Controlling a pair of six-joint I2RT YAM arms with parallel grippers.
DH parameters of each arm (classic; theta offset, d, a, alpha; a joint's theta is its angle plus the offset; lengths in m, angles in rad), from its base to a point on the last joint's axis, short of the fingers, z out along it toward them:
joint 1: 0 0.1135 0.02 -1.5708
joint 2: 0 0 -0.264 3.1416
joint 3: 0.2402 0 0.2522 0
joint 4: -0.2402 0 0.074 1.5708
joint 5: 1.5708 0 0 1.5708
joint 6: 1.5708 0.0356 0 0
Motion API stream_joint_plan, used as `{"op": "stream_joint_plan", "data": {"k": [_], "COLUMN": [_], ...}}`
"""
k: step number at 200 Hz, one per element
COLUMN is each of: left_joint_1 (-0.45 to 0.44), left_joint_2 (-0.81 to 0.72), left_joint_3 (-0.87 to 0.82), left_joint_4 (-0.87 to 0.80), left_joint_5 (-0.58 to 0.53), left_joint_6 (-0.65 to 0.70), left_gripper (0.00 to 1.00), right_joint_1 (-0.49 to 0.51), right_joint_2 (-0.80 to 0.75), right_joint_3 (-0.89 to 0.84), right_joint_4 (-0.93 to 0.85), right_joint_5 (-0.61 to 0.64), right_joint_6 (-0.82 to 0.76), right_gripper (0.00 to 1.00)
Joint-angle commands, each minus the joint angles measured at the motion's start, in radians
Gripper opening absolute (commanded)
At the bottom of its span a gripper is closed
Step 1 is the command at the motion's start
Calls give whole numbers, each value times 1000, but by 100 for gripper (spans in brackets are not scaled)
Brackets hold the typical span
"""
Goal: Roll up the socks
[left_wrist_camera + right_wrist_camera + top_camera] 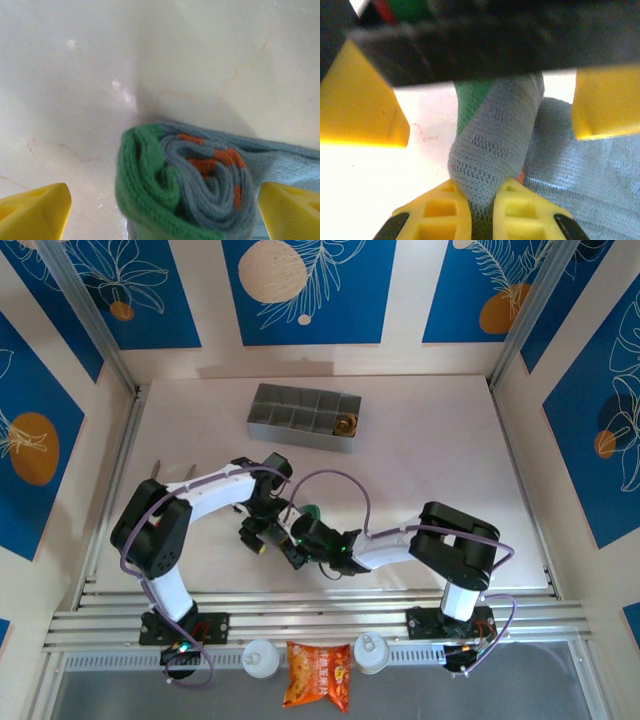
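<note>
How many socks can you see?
1: a grey-blue sock with a green toe, rolled up and pinched by the right gripper. Another may be hidden inside the roll.

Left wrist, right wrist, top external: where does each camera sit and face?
Top external: above and behind the bases, looking down on the table; left arm, right arm show.
Left wrist: looks down on the rolled grey-blue sock; left gripper open.
Right wrist: low, facing the sock; right gripper pinches it.
Shared: both wrist views hold the sock and the left gripper's yellow fingers.
</note>
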Motion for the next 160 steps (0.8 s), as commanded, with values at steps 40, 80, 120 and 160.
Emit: {"op": "stream_joint_plan", "data": {"k": [40,80,120,160], "left_joint_1": [39,57,58,53], "left_joint_2": [-137,-234,-290,-262], "left_joint_3": [-59,-144,-220,-256], "left_joint_4": [97,174,248,321], "left_joint_5": [-62,-79,-67,-45], "left_joint_6": [76,148,228,284], "left_gripper": [100,92,75,65], "right_joint_1": [-40,-57,-92,-117], "right_joint_2": [185,216,249,299], "right_joint_3": [-158,-211,-264,-308], "right_joint_4": [-331,-272,-193,-112], "right_joint_5": [-167,-191,-234,-277], "right_joint_6": [179,248,319,393], "right_gripper": [0,0,0,0]}}
